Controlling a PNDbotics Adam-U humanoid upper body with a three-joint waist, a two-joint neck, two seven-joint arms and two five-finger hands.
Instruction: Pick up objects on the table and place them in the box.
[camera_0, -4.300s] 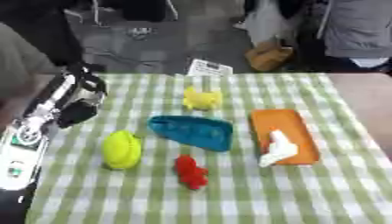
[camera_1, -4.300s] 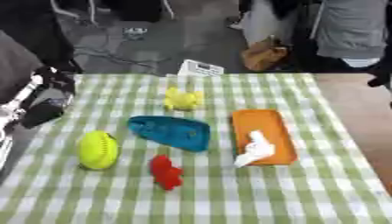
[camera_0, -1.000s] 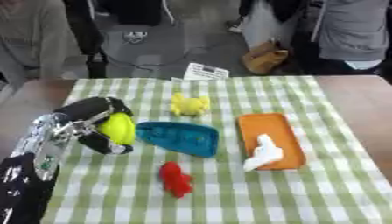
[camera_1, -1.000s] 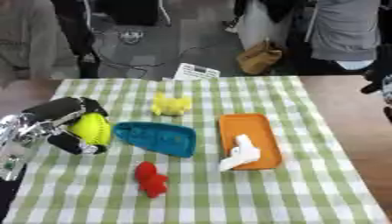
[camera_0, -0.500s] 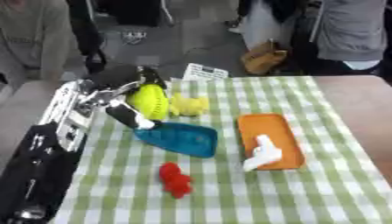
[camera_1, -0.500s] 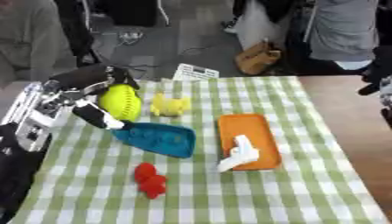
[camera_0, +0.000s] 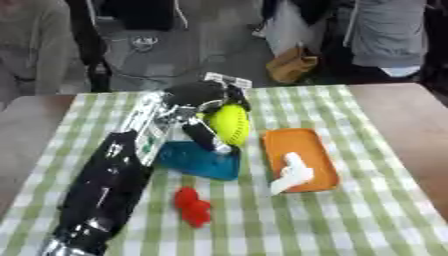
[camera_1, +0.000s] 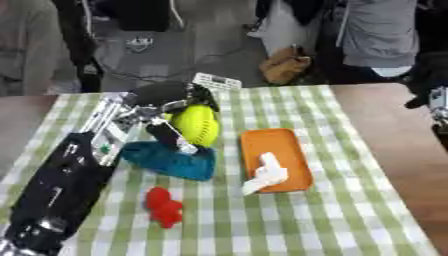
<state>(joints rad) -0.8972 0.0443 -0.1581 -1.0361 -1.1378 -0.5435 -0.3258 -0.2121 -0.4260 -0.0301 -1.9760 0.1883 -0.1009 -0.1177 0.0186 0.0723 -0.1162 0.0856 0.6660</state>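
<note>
Since 0.5 s ago, left hand (camera_0: 199, 96) carried yellow-green ball (camera_0: 229, 124) rightward; fingers and thumb curled round it, raised beside orange tray (camera_0: 297, 150). Ball round, seamed. White toy (camera_0: 292, 174) lies in tray. Teal dish (camera_0: 201, 160), red toy (camera_0: 192, 205) on checked cloth (camera_0: 367, 210). Right hand (camera_1: 436, 97) at right edge, state unclear.

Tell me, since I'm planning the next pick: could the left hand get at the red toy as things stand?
Probably not yet: the left hand is curled round the yellow ball, held above the teal object. The red toy lies uncovered beside the forearm, so access looks free once the ball is released.
</note>
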